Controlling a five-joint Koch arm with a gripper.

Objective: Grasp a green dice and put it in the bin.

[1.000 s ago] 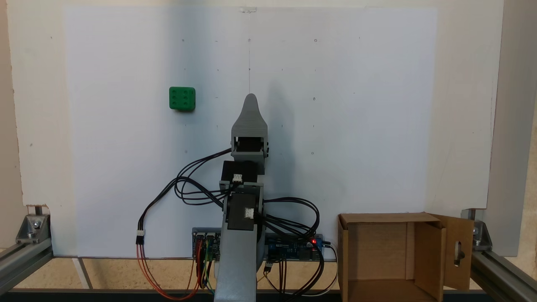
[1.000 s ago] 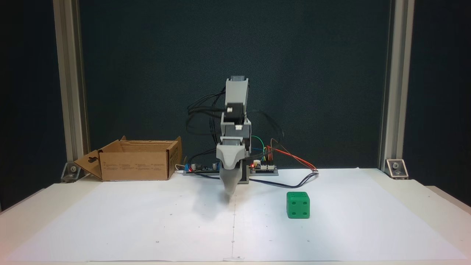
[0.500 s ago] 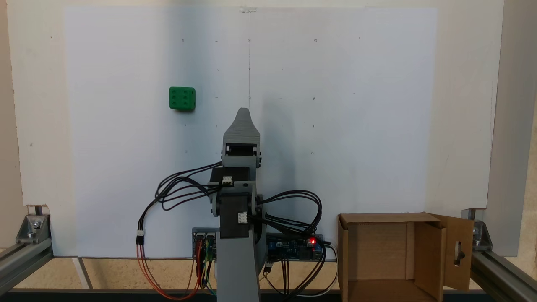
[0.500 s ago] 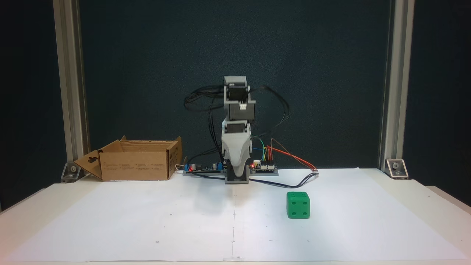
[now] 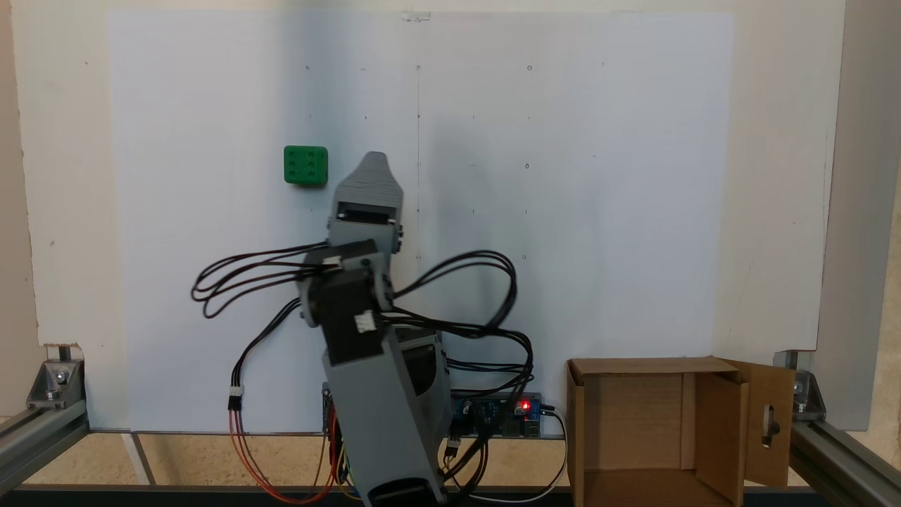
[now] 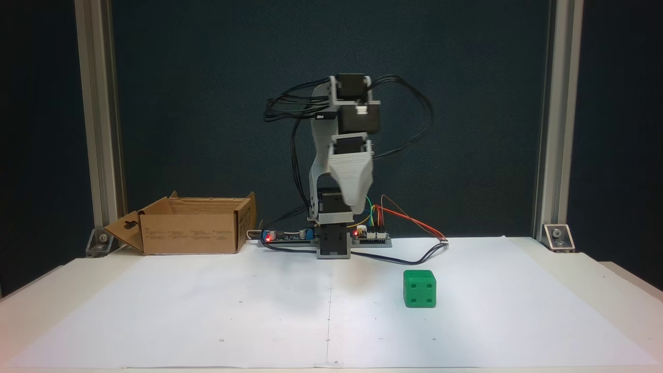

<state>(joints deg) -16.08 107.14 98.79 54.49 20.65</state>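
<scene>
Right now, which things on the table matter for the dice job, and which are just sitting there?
For the job:
green dice
bin
gripper

Just lying about:
controller boards
loose cables
white paper sheet

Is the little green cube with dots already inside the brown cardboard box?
No, the little green cube with dots sits on the white paper sheet, far from the brown cardboard box at the table's back corner.

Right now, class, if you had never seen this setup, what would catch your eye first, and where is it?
The bright green dice stands out, alone on the white paper sheet, on the right in the fixed view facing the arm. The grey gripper hangs in the air at centre, trailing black cables. The brown cardboard bin sits open at back left.
</scene>
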